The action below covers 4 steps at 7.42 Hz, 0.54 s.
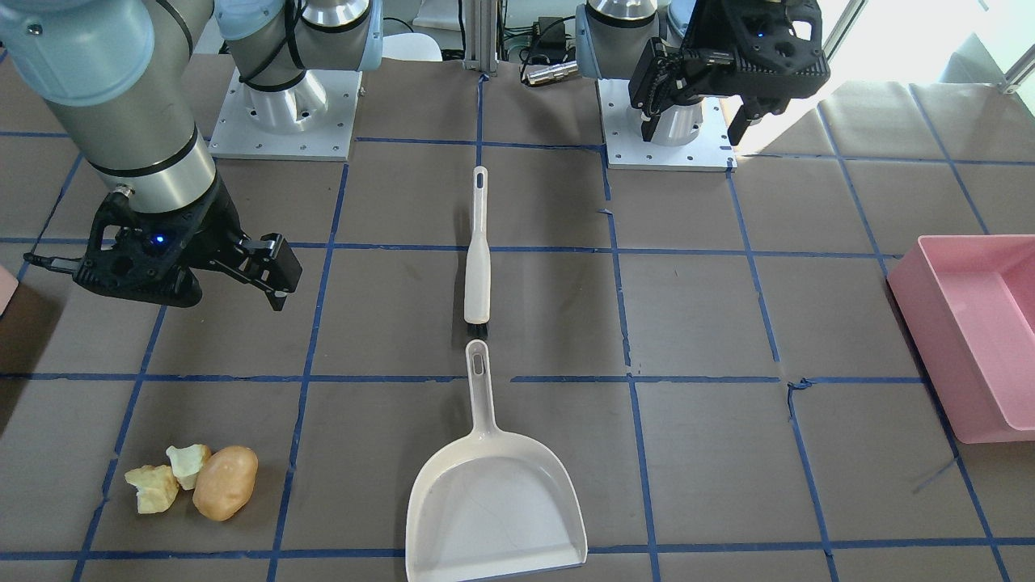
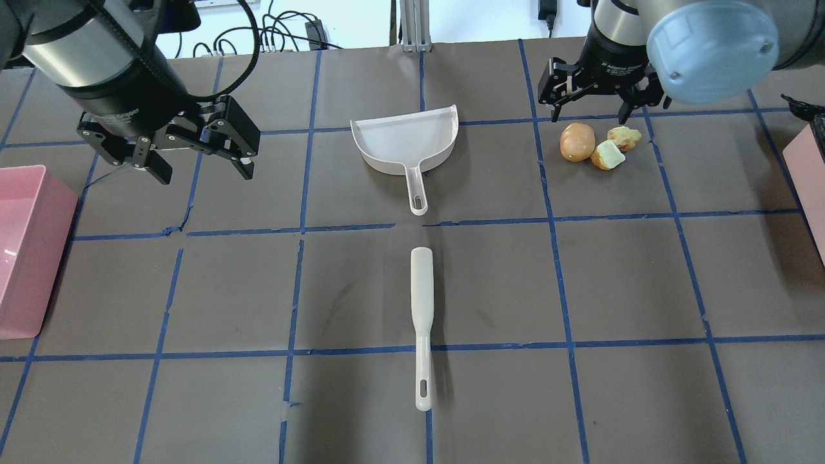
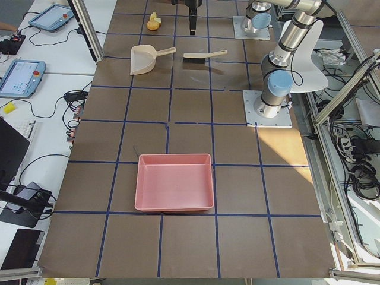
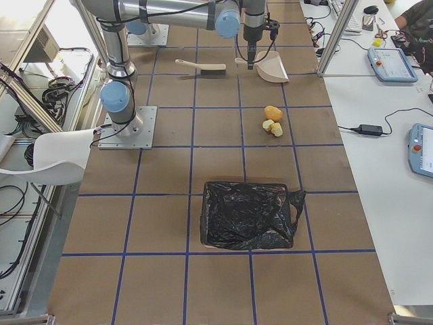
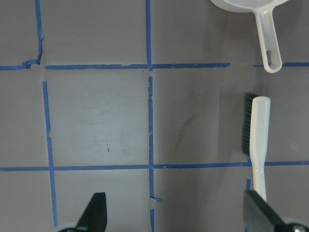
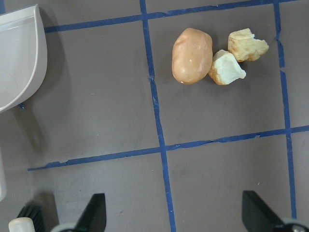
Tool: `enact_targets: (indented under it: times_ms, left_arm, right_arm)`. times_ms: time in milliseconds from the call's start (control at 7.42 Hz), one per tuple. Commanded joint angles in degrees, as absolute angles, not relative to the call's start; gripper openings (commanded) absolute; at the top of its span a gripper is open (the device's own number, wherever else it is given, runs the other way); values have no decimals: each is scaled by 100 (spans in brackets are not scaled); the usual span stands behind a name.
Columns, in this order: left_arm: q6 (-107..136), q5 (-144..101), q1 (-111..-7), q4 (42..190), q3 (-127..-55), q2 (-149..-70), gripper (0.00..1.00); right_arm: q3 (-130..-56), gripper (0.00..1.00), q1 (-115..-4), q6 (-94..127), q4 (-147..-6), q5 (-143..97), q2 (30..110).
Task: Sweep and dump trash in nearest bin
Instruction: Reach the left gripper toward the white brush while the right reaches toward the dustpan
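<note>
At the bottom centre of the overhead view, the brush (image 2: 422, 322) is seen lying flat on the surface (image 2: 258, 290), gripped by nothing. Just above it, the dustpan (image 2: 403, 145) is laid with its handle toward the brush, a small gap being left between the two. Nothing is seen inside the pan. At the left edge a brighter pink tub (image 2: 26, 245) is set.

Further up, at upper left, the left arm's fingers (image 2: 242, 161) are held spread above the surface with nothing between them. At upper right, the trash (image 2: 596, 147) is found in one tight cluster on the surface, well apart from the dustpan. The right arm's fingers (image 2: 554, 109) are held spread just beyond it, likewise with nothing held. Only a sliver of the bin (image 2: 809, 180) is shown at the right edge.

The task is judged not yet begun. Both tools are to be taken up, the trash swept into the pan, and the load carried and tipped into the bin.
</note>
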State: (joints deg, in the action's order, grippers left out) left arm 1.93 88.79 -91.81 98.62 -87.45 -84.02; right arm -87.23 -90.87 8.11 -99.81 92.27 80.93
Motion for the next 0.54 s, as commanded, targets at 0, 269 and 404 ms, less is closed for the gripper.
enact_targets:
  times_ms: [0, 269, 404]
  left_arm:
    - [193, 8894, -9185, 9861, -8745, -8402, 100]
    - [272, 8851, -9193, 9861, -8771, -8394, 100]
    - [255, 8816, -9254, 9940, -8858, -8420, 100]
  right_arm:
    - [-8536, 100, -9079, 809, -9905, 9185, 8130]
    - [-8596, 100, -9088, 826, -9940, 9158, 8121]
    - [-8596, 100, -9088, 826, -9914, 9158, 8112]
